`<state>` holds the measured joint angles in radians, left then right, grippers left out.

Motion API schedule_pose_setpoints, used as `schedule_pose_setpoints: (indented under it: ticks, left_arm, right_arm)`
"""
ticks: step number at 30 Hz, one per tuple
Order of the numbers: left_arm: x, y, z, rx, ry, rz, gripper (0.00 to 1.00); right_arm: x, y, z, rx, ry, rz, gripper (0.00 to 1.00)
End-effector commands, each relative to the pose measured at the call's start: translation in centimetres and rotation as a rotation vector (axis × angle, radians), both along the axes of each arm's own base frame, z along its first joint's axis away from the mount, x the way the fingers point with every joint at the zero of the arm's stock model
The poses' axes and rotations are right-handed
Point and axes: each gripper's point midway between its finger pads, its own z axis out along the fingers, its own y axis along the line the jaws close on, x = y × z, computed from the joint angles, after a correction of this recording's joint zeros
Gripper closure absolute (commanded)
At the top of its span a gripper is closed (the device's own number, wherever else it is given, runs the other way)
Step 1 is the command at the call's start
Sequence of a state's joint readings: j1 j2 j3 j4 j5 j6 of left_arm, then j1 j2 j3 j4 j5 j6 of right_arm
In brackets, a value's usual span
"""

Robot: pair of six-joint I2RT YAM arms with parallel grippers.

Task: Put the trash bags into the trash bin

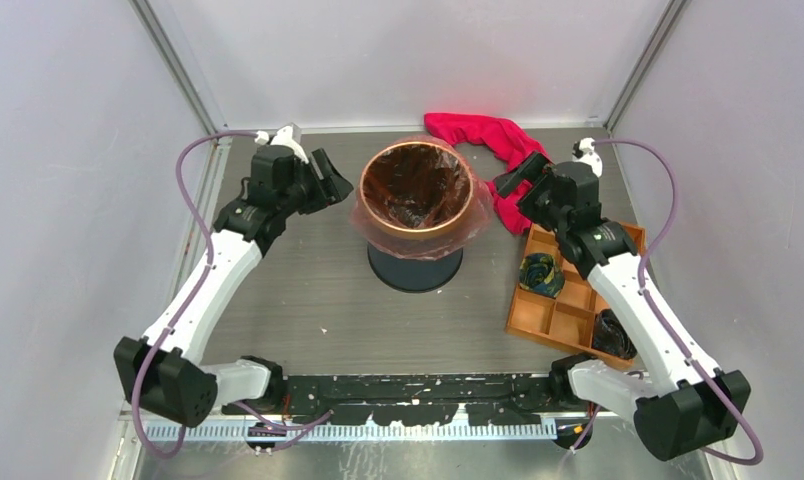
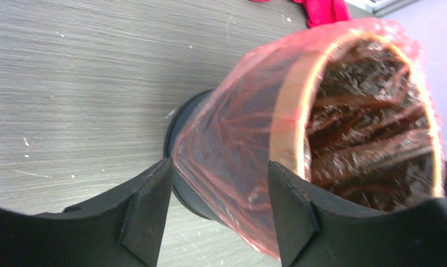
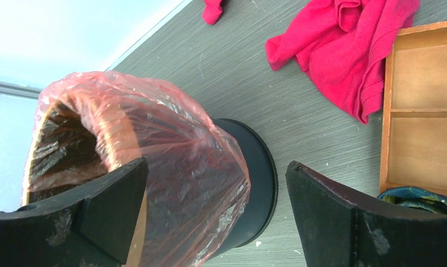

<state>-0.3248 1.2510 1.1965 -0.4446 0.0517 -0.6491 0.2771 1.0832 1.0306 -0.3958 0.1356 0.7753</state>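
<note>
Lining the gold-rimmed navy cylindrical bin (image 1: pixel 415 270), a translucent red-pink plastic film bag (image 1: pixel 481 213) overhangs its rim; left gripper (image 1: pixel 336 181) and right gripper (image 1: pixel 506 179) flank it, jaws parted, empty.

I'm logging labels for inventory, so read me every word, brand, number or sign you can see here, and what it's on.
No readable text in any view.
The trash bin, the trash bag, the magenta cloth and the orange tray show no print, label or sign.
The patterned items in the tray are too small to tell.
</note>
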Motion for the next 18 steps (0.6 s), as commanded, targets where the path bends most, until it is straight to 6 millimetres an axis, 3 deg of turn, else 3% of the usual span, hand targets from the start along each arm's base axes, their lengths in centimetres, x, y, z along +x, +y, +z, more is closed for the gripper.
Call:
schedule_pose_setpoints:
  ticks: [1, 9, 10, 11, 18]
  left_arm:
    - [-2.7, -0.7, 2.3, 0.006, -0.058, -0.138, 0.33]
    - [-6.7, 0.3, 1.5, 0.061, -0.078, -0.207, 0.21]
    - [-7.1, 0.5, 1.3, 0.070, -0.075, -0.210, 0.15]
    - [-7.5, 0.7, 0.9, 0.083, -0.070, -0.217, 0.02]
    - [-9.3, 2.0, 0.4, 0.133, -0.091, -0.216, 0.00]
  right_arm:
    - [-1.4, -0.3, 3.8, 0.001, -0.085, 0.031, 0.00]
    - [-4.3, -0.7, 4.7, -0.015, -0.110, 0.065, 0.00]
    - [-4.7, -0.8, 4.6, -0.023, -0.107, 0.068, 0.00]
    - [-5.0, -1.1, 4.4, -0.028, -0.104, 0.064, 0.00]
    - [-6.7, -2.7, 3.3, -0.071, -0.095, 0.019, 0.00]
